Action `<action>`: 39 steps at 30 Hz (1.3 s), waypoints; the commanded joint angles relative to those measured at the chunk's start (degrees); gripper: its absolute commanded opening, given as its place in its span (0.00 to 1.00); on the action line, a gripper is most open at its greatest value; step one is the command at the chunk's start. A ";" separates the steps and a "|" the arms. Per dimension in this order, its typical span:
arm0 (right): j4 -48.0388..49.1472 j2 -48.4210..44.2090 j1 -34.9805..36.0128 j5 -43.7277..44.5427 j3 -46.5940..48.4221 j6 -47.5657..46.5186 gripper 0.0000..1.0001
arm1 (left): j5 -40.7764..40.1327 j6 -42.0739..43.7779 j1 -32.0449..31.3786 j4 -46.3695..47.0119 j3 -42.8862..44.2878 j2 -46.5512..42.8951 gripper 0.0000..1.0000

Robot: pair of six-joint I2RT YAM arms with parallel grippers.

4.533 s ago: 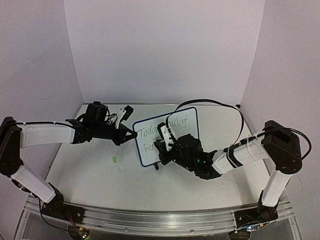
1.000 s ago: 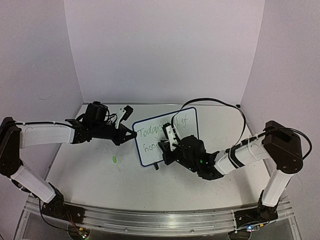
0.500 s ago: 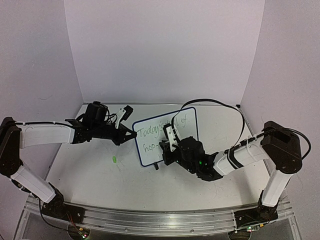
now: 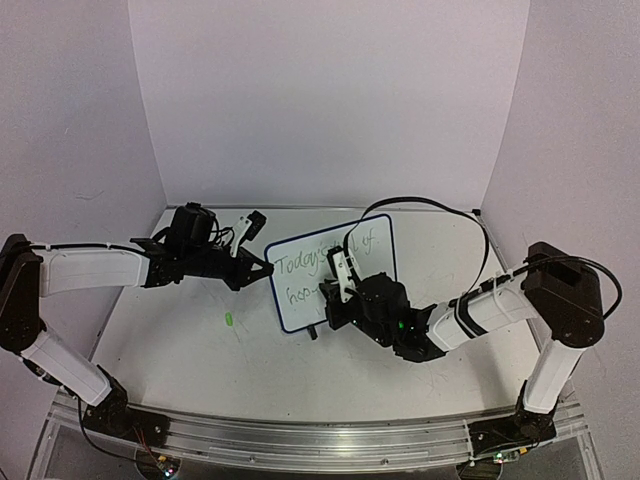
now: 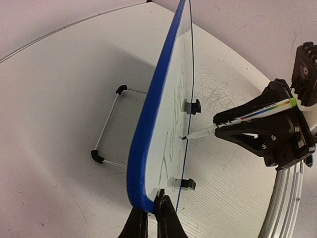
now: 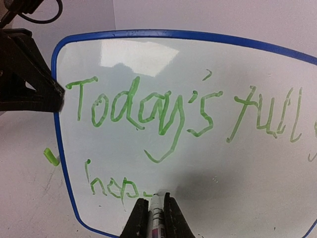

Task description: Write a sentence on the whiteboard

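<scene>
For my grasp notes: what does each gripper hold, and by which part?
The left gripper pinches the whiteboard by its left frame edge. The right gripper holds a marker by its barrel, behind the tip.

A white tabletop [image 4: 200, 350] sits in a pale lilac booth. A back wall [image 4: 330, 100] rises behind the tabletop, and a left wall [image 4: 60, 120] and right wall [image 4: 585, 120] close in its sides. An aluminium rail [image 4: 320, 440] runs along the tabletop's near edge. Fine grey scratches [image 5: 218, 89] mark its surface. The light is soft and even.
</scene>
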 commanded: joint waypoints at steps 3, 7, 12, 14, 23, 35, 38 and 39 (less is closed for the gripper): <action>3.67 -1.15 -0.56 1.63 1.86 -0.65 0.00 | -5.91 5.31 0.62 -2.46 0.70 -0.22 0.00; 3.51 -0.35 -0.60 0.79 2.18 -0.38 0.00 | -5.83 5.25 0.62 -2.44 0.72 -0.27 0.00; 3.55 -0.59 -0.57 0.25 2.27 -0.31 0.00 | -5.78 5.30 0.62 -2.49 0.69 -0.37 0.00; 3.62 -0.96 -0.58 -0.18 2.40 -0.34 0.00 | -5.75 5.34 0.62 -2.47 0.71 -0.29 0.00; 4.07 -1.39 -0.56 -1.19 2.00 0.09 0.00 | -5.75 5.31 0.62 -2.44 0.69 -0.37 0.00; 1.84 1.03 -0.46 -1.82 3.06 0.42 0.00 | -5.75 5.31 0.62 -2.46 0.61 -0.63 0.00; 1.34 1.19 -0.50 -2.06 2.78 0.82 0.00 | -5.71 5.31 0.62 -2.42 0.67 -0.55 0.00; 1.13 1.17 -0.49 -2.19 2.61 1.06 0.00 | -5.72 5.31 0.58 -2.48 0.63 -0.56 0.00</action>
